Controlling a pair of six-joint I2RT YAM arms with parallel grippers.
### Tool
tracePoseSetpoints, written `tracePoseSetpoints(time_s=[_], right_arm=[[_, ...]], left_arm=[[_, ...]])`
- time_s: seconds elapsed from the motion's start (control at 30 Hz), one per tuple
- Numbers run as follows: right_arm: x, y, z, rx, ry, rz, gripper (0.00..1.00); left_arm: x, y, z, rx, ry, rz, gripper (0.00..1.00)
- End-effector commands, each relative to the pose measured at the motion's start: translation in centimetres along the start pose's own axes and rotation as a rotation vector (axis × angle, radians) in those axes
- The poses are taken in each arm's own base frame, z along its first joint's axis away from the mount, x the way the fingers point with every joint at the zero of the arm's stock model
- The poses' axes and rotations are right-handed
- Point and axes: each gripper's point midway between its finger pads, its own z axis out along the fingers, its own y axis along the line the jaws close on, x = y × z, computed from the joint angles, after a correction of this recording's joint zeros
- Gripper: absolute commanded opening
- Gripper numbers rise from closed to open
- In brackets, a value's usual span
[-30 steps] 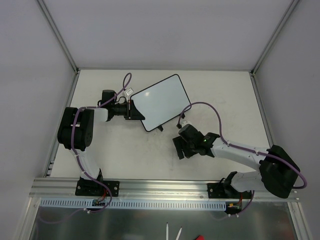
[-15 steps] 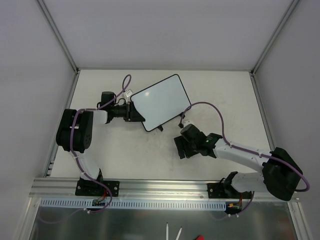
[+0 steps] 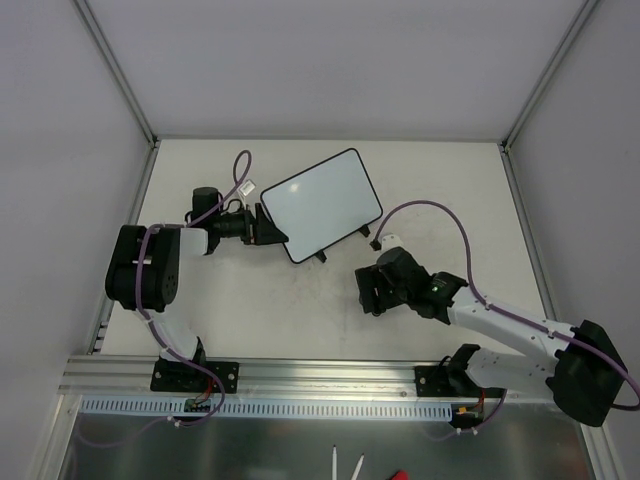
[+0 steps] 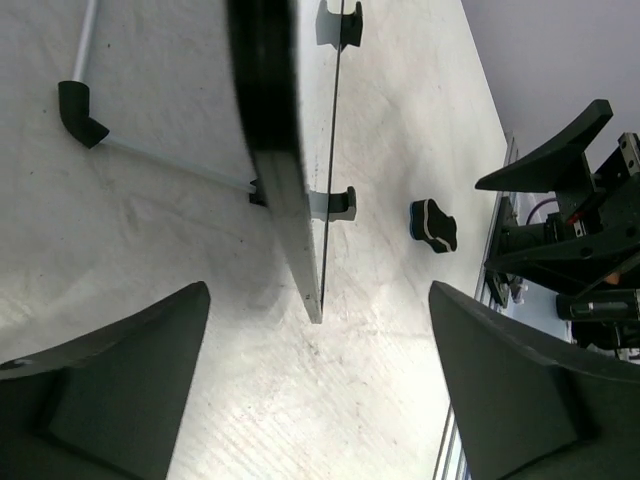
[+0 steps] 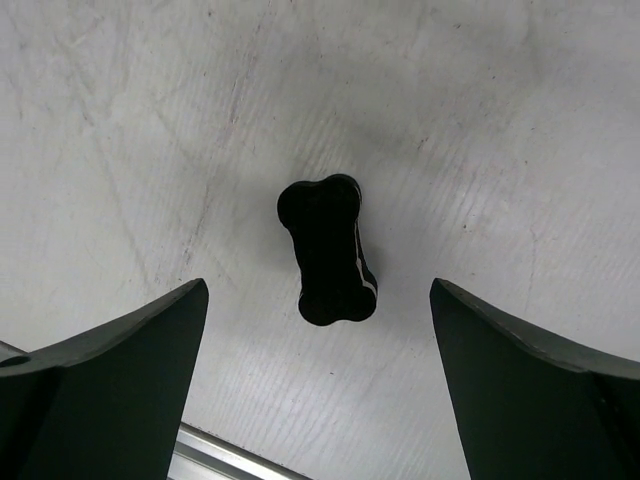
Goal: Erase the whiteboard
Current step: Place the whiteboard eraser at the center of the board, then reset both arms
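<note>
The whiteboard (image 3: 322, 203) stands on its two small black feet at the middle back of the table, its face plain white. In the left wrist view I see the whiteboard (image 4: 275, 130) edge-on, its near corner just ahead of my left gripper (image 4: 318, 292), which is open and touches nothing. My left gripper (image 3: 270, 228) sits at the board's left edge. A black bone-shaped eraser (image 5: 325, 250) lies flat on the table under my right gripper (image 5: 318, 285), whose fingers stand wide open on either side without touching it. From above, my right gripper (image 3: 366, 292) hides the eraser. The eraser (image 4: 432, 224) also shows from the left wrist.
Grey walls and metal frame posts (image 3: 120, 75) close in the table on three sides. An aluminium rail (image 3: 320, 375) runs along the near edge. Purple cables (image 3: 430, 215) loop over both arms. A white connector (image 3: 246, 187) lies behind the left wrist.
My left gripper has opened, let go of the whiteboard's edge and drawn back to the left. My right gripper has opened wider and shifted slightly right. The board stays put.
</note>
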Motion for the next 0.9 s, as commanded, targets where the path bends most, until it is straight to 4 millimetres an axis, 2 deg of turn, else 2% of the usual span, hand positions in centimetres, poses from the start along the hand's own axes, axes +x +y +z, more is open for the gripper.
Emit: tracePoseSetpoints(time_s=[0.0, 0.33, 0.47, 0.57, 0.63, 0.7, 0.77, 0.8, 0.83, 0.87], right_arm=[[-0.8, -0.8, -0.4, 0.021, -0.049, 0.0, 0.97], [-2.0, -1.2, -0.9, -0.005, -0.074, -0.004, 0.99], [-3.6, -1.8, -1.5, -0.024, -0.125, 0.021, 0.99], [-4.5, -2.3, -1.7, -0.035, -0.147, 0.028, 0.99], [-5.4, -2.6, -1.8, -0.042, -0.172, 0.033, 0.99], [-6.3, -2.9, -2.1, -0.042, -0.22, 0.047, 0.99], [-7.1, -3.6, -2.5, -0.024, -0.284, 0.037, 0.99], [-8.4, -3.7, -3.3, -0.031, -0.358, 0.039, 0.99], [-8.2, -4.5, -3.1, -0.008, -0.37, 0.048, 0.99], [-8.4, -4.9, -3.4, 0.005, -0.391, 0.054, 0.99]], left_arm=[[-1.7, -1.3, -0.8, 0.034, -0.054, 0.073, 0.99], [-1.3, -1.7, -2.1, -0.005, -0.098, 0.103, 0.99], [-1.4, -1.1, -3.4, -0.108, -0.164, 0.116, 0.99], [-0.3, -1.2, -4.1, -0.15, -0.182, 0.109, 0.99], [-0.3, -1.6, -4.6, -0.183, -0.209, 0.118, 0.99], [0.0, -1.7, -5.5, -0.236, -0.247, 0.132, 0.99], [1.1, -1.4, -6.2, -0.294, -0.256, 0.111, 0.99], [0.5, -2.2, -6.9, -0.314, -0.292, 0.15, 0.99], [0.4, -1.9, -7.4, -0.361, -0.316, 0.149, 0.99], [1.3, -1.5, -7.9, -0.397, -0.313, 0.122, 0.99]])
